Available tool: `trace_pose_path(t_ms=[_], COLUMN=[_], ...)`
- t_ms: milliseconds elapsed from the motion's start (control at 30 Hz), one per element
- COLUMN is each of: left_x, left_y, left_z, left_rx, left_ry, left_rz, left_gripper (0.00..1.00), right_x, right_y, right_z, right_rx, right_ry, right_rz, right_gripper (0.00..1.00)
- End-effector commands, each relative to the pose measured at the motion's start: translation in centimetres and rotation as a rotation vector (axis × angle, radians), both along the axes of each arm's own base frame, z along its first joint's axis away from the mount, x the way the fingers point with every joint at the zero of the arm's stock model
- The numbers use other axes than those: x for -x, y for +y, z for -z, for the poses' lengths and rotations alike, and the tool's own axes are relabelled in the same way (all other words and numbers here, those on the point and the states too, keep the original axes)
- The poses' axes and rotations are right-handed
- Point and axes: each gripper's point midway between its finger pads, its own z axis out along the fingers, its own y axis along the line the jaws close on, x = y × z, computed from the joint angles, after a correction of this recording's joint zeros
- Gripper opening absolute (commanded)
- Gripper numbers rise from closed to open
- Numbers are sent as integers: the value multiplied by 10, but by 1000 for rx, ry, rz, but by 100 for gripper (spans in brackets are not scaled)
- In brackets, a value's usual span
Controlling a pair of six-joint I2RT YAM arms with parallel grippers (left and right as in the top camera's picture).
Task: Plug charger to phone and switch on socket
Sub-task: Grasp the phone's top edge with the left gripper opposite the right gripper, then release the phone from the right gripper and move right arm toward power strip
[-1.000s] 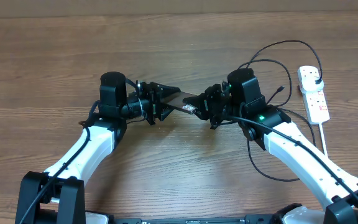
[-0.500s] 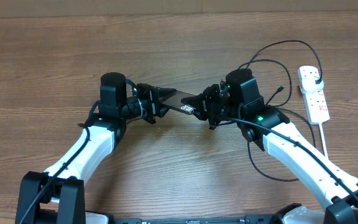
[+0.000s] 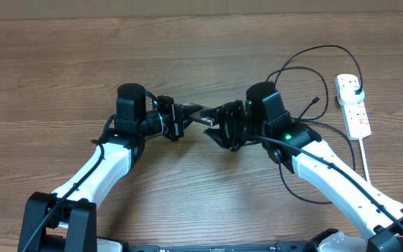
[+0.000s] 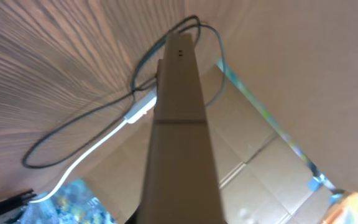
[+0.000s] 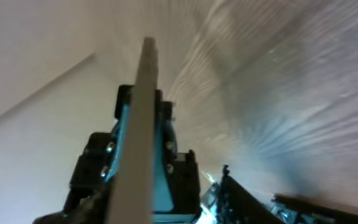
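The phone (image 3: 203,116) is a dark slab held off the table between the two arms. My left gripper (image 3: 185,114) is shut on its left end. In the left wrist view the phone (image 4: 179,130) runs up the middle as a brown slab, and my own fingers are hidden there. My right gripper (image 3: 220,127) stands open around the phone's right end. In the right wrist view the phone (image 5: 139,124) is edge-on, with one finger (image 5: 248,198) apart from it. The charger (image 3: 315,50), a thin black cable, loops at the right. The white socket (image 3: 352,106) lies at the far right.
A thick white cord (image 3: 364,150) runs from the socket toward the front edge. The black cable loops (image 3: 296,105) lie on the wood under and behind my right arm. In the left wrist view the cable (image 4: 73,134) and the white cord (image 4: 95,148) cross the table.
My left gripper has shut on the phone. My right gripper has opened and let go of the phone's end, and the right arm has shifted slightly left.
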Motion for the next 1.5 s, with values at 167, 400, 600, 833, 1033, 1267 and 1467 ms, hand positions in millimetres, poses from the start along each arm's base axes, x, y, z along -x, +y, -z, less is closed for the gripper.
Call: trace_pose_path(t_ms=[167, 400, 600, 833, 1033, 1267, 1467], left_x=[8, 41, 45, 41, 51, 58, 51], left_y=[22, 27, 24, -7, -19, -8, 28], left_z=[38, 60, 58, -3, -50, -59, -68], left_rx=[-213, -272, -249, 47, 205, 249, 278], left_ry=[6, 73, 81, -27, -182, -226, -343], left_rz=[3, 128, 144, 255, 407, 470, 471], left_gripper=[4, 5, 4, 4, 4, 4, 4], right_x=[-42, -58, -63, -52, -33, -21, 3], right_y=[-99, -164, -253, -340, -391, -388, -379], right_z=[32, 7, -23, -3, 31, 46, 52], right_rx=[756, 1043, 1074, 988, 951, 919, 892], right_ry=[-418, -505, -317, -112, 64, 122, 218], right_rz=[25, -93, 77, 255, 309, 243, 193], right_gripper=[66, 35, 4, 4, 4, 4, 4])
